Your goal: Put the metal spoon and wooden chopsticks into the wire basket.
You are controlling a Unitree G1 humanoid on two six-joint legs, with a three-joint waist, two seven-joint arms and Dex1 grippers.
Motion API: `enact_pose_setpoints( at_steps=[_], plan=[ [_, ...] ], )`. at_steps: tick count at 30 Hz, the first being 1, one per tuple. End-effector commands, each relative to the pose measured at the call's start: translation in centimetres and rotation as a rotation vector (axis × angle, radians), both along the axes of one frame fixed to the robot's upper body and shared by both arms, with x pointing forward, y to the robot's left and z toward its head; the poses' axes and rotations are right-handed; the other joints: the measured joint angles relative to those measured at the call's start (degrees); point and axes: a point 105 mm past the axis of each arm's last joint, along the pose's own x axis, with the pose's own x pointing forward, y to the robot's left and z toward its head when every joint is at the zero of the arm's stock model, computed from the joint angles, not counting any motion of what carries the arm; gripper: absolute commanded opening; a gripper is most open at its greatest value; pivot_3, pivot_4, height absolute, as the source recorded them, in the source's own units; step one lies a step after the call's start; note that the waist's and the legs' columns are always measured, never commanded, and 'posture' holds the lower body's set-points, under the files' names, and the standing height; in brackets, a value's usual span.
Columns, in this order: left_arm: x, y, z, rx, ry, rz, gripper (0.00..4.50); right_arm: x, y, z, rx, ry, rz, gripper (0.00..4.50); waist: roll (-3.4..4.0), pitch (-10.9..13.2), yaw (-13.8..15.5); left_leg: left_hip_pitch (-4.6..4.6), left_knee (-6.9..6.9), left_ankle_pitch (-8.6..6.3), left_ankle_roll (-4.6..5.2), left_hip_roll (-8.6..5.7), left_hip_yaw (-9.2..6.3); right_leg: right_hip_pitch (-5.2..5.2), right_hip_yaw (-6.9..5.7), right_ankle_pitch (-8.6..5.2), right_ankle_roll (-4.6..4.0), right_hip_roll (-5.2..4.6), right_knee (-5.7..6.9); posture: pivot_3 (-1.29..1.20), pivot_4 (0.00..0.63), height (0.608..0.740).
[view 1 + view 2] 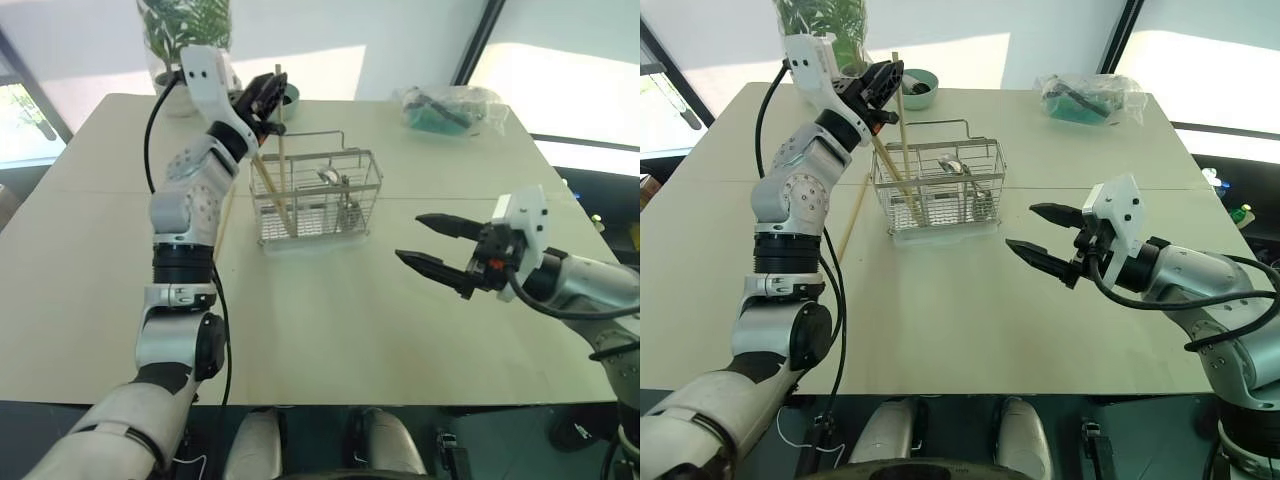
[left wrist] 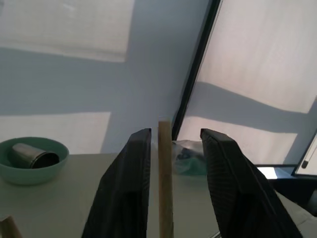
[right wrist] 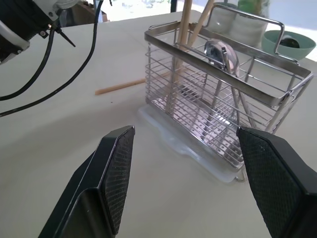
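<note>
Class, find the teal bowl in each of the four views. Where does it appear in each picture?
Left eye view: teal bowl at top centre, behind the wire basket.
Right eye view: top, left of centre.
Left wrist view: on the table, holding a metal cup.
Right wrist view: beyond the basket's handle.
Shared landmark: the upright wooden chopstick nearby.

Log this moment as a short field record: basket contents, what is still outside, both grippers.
wire basket: upright on the table
metal spoon: in the basket, bowl up
wooden chopsticks: two stand in the basket's end compartment; a third lies on the table beside the basket
left gripper: above the basket, fingers open around one upright chopstick
right gripper: open, empty, hovering apart from the basket
teal bowl: behind the basket, holds a small metal cup
</note>
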Motion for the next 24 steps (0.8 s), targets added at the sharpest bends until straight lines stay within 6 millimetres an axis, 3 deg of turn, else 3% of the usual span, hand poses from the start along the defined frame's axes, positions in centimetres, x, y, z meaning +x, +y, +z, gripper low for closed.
enact_pose_setpoints(
  at_steps=[1,2,3,7,11,15,16,19,21,24],
  plan=[
    [-1.4,0.3,2.5,-0.034,-0.058,-0.023,3.71,0.0,-0.2,1.0,-0.006,-0.041,0.006,3.41,0.0,0.0,0.0,0.0,0.0,0.0,0.0,0.0,0.0,0.0,0.0,0.0,0.0,0.0,0.0,0.0,0.15,0.717],
    [-1.8,0.4,2.9,-0.039,-0.06,-0.037,4.22,0.2,-0.2,1.0,-0.007,-0.04,0.007,3.41,0.0,0.0,0.0,0.0,0.0,0.0,0.0,0.0,0.0,0.0,0.0,0.0,0.0,0.0,0.01,0.0,0.15,0.717],
    [-2.2,0.5,3.3,-0.04,-0.064,-0.049,4.43,0.3,-0.2,1.0,-0.008,-0.04,0.007,3.41,0.0,0.0,-0.1,0.0,0.0,0.0,0.0,0.0,0.0,0.0,0.0,0.0,0.0,0.0,0.0,0.0,0.15,0.717],
    [-3.8,1.8,5.7,-0.017,-0.108,-0.06,4.43,0.9,-0.2,1.0,-0.01,-0.041,0.01,3.41,0.02,0.0,-0.3,0.04,0.0,0.0,0.0,0.01,0.0,0.0,0.0,0.0,0.0,0.01,0.03,0.0,0.15,0.717],
    [-4.5,6.1,9.5,-0.014,-0.122,0.029,4.43,1.2,0.1,0.9,-0.008,-0.045,0.028,3.41,0.01,0.0,-0.3,0.04,0.0,0.0,0.0,0.03,-0.06,-0.02,0.0,-0.01,-0.01,0.08,0.07,0.0,0.15,0.717],
    [-3.2,10.6,9.9,0.021,-0.023,0.202,4.43,1.5,0.4,0.8,-0.002,-0.048,0.035,3.41,0.12,0.0,-0.2,0.08,-0.04,0.0,0.0,0.03,-0.05,0.02,0.0,-0.01,0.0,0.09,0.04,0.0,0.15,0.717],
    [-2.7,11.9,9.4,0.04,0.011,0.268,4.43,1.5,0.4,0.8,0.0,-0.048,0.036,3.41,0.12,0.0,-0.2,0.12,-0.05,0.0,0.0,0.02,-0.05,0.05,0.0,-0.01,0.0,0.08,0.04,0.0,0.15,0.717],
    [-0.1,15.9,3.9,0.146,0.267,0.483,4.43,1.5,0.7,0.4,0.002,-0.044,0.043,3.41,0.13,0.0,0.1,0.22,-0.05,0.0,-0.01,0.02,-0.07,0.14,0.0,-0.02,0.0,0.09,0.07,0.0,0.15,0.717],
    [0.8,16.4,0.5,0.181,0.422,0.515,4.43,1.6,0.7,0.4,0.003,-0.045,0.046,3.41,0.06,0.0,0.1,0.26,-0.02,0.01,-0.01,0.02,-0.06,0.19,0.0,-0.02,-0.01,0.08,0.07,0.0,0.15,0.717],
    [1.7,15.5,-4.7,0.278,0.575,0.493,4.43,1.7,0.8,0.5,0.004,-0.048,0.048,3.41,-0.06,0.0,0.1,0.11,0.01,0.01,-0.02,0.02,-0.09,0.13,0.0,-0.02,0.0,0.08,0.04,0.0,0.15,0.717]
  ],
)
